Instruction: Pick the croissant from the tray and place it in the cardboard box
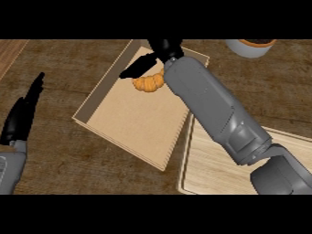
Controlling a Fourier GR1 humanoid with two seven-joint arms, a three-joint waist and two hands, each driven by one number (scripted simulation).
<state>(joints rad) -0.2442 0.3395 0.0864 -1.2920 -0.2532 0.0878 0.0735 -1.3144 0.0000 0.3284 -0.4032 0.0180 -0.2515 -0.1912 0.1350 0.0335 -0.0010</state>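
The box (138,123) lies open, and the croissant (149,82) is inside its outline, near the far corner. The tray (212,169) touches the box's right edge and its visible part is bare. Much box floor is free toward the near side. The croissant is orange and ridged. The right hand (164,48) is open just beyond it. The left hand (22,116) rests at the left, fingers straight and together.

Croissant (149,82) in cardboard box (134,125); tray (216,171) just right
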